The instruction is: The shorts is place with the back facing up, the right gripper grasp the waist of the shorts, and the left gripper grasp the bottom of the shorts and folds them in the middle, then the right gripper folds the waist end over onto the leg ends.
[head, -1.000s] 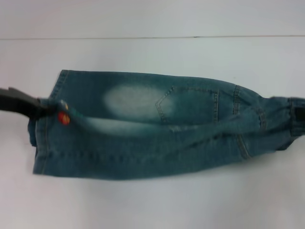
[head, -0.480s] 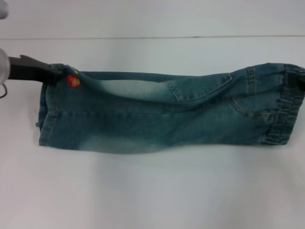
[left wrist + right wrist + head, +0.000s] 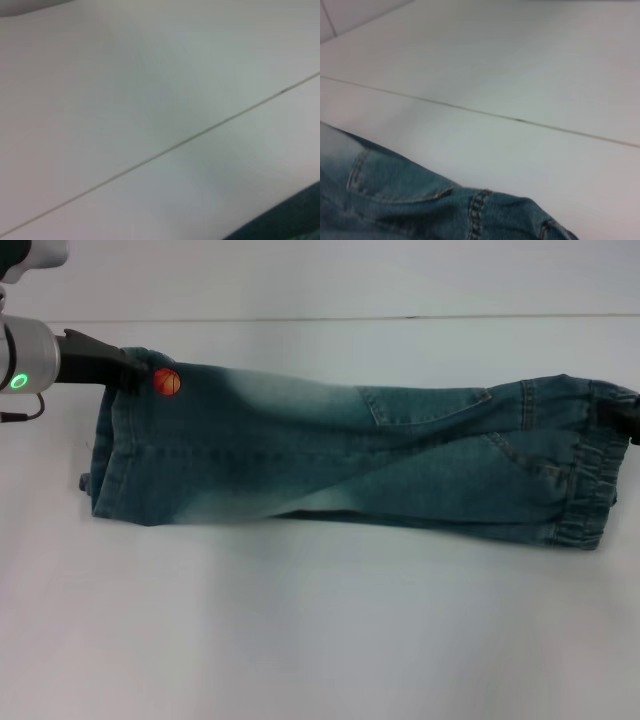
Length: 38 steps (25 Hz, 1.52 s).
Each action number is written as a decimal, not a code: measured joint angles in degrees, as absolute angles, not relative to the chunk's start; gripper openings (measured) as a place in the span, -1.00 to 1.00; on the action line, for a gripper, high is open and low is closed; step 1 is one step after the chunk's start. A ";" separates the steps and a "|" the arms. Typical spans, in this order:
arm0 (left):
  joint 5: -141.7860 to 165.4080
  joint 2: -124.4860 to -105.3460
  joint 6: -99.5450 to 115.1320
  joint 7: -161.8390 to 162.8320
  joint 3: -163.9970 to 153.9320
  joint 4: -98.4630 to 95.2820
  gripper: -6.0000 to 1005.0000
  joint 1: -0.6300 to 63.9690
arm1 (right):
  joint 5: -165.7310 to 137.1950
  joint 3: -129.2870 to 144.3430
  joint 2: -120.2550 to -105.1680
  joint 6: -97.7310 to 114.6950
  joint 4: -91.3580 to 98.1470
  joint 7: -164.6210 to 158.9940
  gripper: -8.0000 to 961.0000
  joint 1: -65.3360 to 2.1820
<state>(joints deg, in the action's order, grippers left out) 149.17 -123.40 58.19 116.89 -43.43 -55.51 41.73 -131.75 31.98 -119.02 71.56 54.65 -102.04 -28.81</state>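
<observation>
A white table (image 3: pixel 320 640) fills the head view, crossed by a thin dark seam (image 3: pixel 300 318) near its far edge. The shorts (image 3: pixel 340 455), blue-green faded denim, lie folded lengthwise into a long band stretching from 9 o'clock to 3 o'clock across the middle of the table. A pale bleached patch (image 3: pixel 290 400) runs along the upper edge, and a back pocket (image 3: pixel 425 405) shows just right of centre. The waist (image 3: pixel 590 490), gathered and ruffled, forms the end at 3 o'clock. The leg ends (image 3: pixel 105 465), flat stitched hems, form the end at 9 o'clock. The left gripper (image 3: pixel 135 375) reaches in from 10 o'clock on a silver wrist with a green light (image 3: pixel 18 381); its jaws are clamped on the upper hem corner, just beside a small orange ball print (image 3: pixel 167 382). The right gripper (image 3: pixel 622 418) is only a dark sliver at the frame edge at 3 o'clock, touching the waist; whether its jaws are apart or together cannot be told.
</observation>
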 joint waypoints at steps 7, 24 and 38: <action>149.24 -123.39 55.02 116.56 -44.37 -53.31 -0.98 42.49 | -132.00 32.18 -119.18 69.56 53.69 -101.23 -0.88 -29.05; 150.60 -123.76 50.17 117.59 -51.40 -52.85 -0.63 42.46 | -130.65 34.06 -119.31 68.81 53.46 -99.64 -0.12 -30.29; 155.36 -123.45 56.37 118.25 -51.36 -53.98 0.60 42.62 | -130.90 34.92 -119.49 69.81 54.91 -99.83 0.67 -29.28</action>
